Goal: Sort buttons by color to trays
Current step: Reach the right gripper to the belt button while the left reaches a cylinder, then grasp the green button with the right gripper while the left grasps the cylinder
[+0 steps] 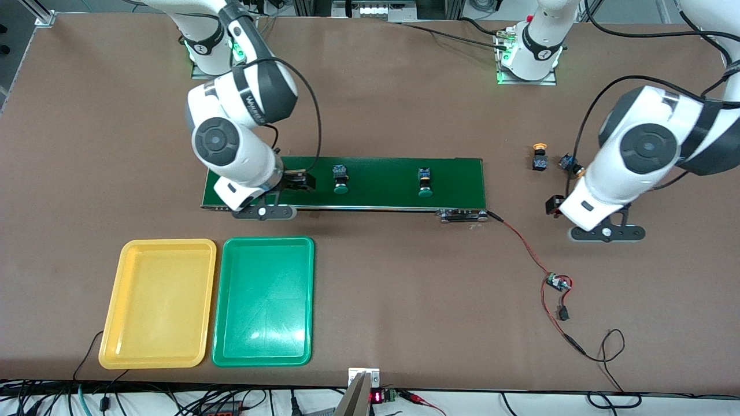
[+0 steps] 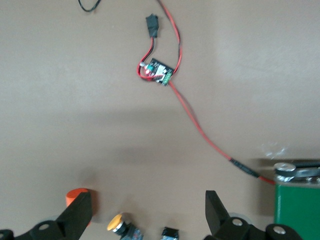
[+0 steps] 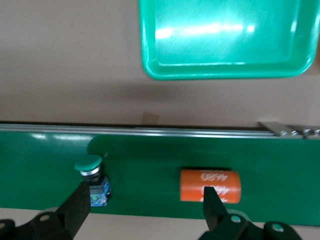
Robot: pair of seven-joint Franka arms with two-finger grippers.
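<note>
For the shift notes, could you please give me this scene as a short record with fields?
green buttons: two on the belt
yellow buttons: two on the table, off the belt's end toward the left arm
trays: yellow tray and green tray side by side, both empty
orange cylinder: lying on the belt
right gripper: open, over the belt, above the cylinder and one green button
left gripper: open, over the yellow buttons

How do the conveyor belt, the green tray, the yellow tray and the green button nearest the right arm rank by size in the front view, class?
1. Green tray and yellow tray: they look alike, so no ranking between them.
2. Conveyor belt: longer than either tray but much narrower.
3. Green button: smallest.
</note>
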